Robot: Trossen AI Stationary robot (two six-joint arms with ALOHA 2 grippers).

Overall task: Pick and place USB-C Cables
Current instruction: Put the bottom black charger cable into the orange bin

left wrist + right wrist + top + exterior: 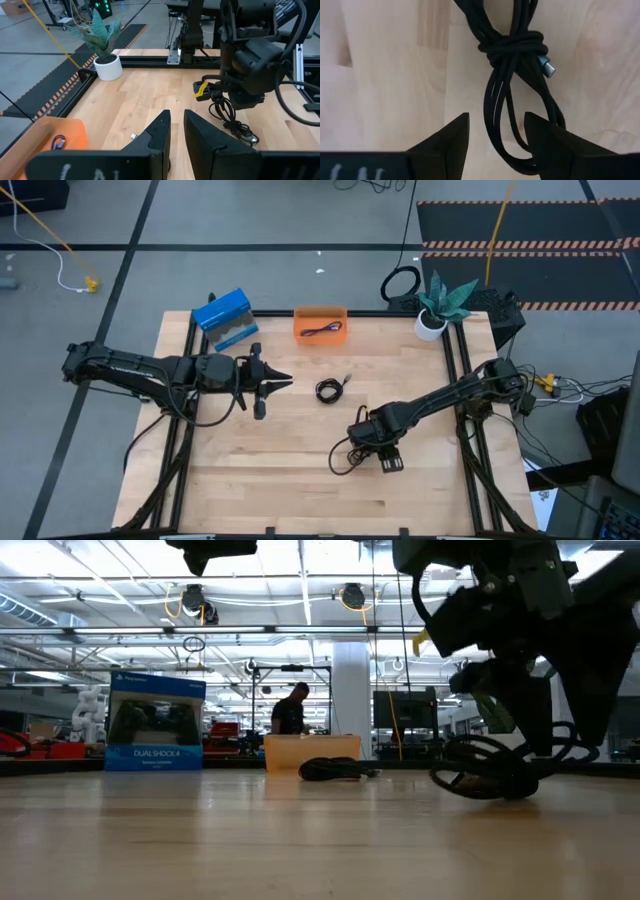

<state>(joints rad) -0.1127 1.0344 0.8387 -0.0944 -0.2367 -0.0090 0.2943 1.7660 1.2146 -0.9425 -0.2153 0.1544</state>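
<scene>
My right gripper (386, 458) (494, 126) points down over the black loose tangle cable (346, 457) (512, 47), which lies on the table near the front right. It is open, and its fingers stand on either side of one strand of the cable's lower loop (492, 100). The black tight coil (328, 389) (335, 769) rests flat at mid-table. The purple-blue cable (320, 330) (58, 142) lies inside the orange bin (320, 313). My left gripper (285, 384) (177, 117) waits above the table, left of the coil, with only a narrow gap between its fingers. My right gripper comes at the loose tangle from above. The loop's other strand (555, 117) runs behind one finger (545, 142), and I cannot tell whether that finger touches it. The cable (490, 780) still lies on the table.
A blue DualShock 4 box (225, 318) (155, 722) and the orange bin (312, 748) stand at the far edge. A potted plant (440, 305) (105, 55) stands in the far right corner. Bare wood lies along the near edge. A person (290, 710) is in the room beyond.
</scene>
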